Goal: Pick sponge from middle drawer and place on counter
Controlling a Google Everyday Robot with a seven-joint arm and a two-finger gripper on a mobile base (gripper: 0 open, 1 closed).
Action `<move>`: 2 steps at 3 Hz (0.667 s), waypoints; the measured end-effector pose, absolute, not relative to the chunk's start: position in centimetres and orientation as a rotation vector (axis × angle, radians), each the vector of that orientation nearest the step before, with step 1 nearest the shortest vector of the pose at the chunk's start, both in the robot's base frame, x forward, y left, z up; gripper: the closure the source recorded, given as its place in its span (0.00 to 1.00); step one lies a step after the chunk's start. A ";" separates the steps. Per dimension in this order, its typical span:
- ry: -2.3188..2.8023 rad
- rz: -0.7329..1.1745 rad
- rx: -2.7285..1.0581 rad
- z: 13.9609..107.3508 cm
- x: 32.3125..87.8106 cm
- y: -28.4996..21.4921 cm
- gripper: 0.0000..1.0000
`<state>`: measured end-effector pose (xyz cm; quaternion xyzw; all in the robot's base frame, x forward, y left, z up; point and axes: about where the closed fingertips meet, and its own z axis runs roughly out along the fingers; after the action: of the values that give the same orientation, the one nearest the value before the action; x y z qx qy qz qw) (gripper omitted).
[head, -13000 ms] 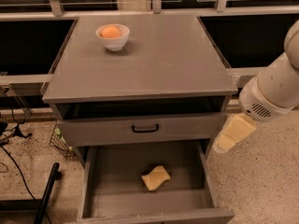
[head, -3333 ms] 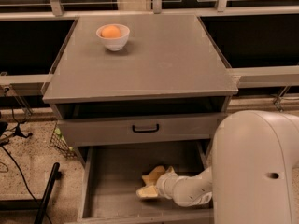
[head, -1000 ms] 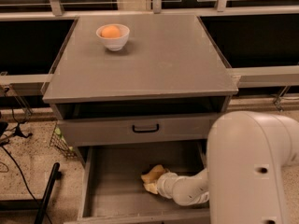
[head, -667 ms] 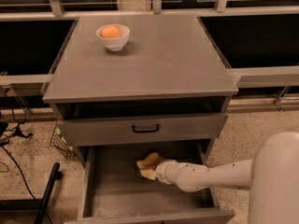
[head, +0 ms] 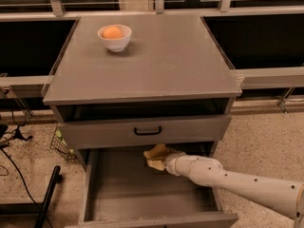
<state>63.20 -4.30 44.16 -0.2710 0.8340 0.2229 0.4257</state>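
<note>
The pale yellow sponge [head: 153, 154] hangs at the tip of my gripper [head: 161, 159], lifted above the floor of the open middle drawer [head: 123, 189] and just below the closed drawer front. The gripper is shut on the sponge, and its fingers are mostly hidden behind it. My white arm [head: 237, 182] reaches in from the lower right over the drawer's right wall. The grey counter [head: 161, 61] lies above, at the top of the cabinet.
A white bowl [head: 114, 38] holding an orange fruit stands at the counter's back left. The upper drawer front with a black handle [head: 147, 131] is just above the sponge. A black pole [head: 47, 198] and cables are on the floor at left.
The sponge has been taken off the drawer floor and raised toward the back of the drawer. My arm has stretched out and swung lower in the view.
</note>
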 end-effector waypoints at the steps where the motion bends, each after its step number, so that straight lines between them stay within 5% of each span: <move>1: 2.085 0.557 -0.678 44.2 63.2 -4.3 1.00; 2: 2.070 0.593 -0.742 45.4 62.4 -3.9 1.00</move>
<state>62.36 -3.86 45.42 -0.2957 0.8254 0.2366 0.4186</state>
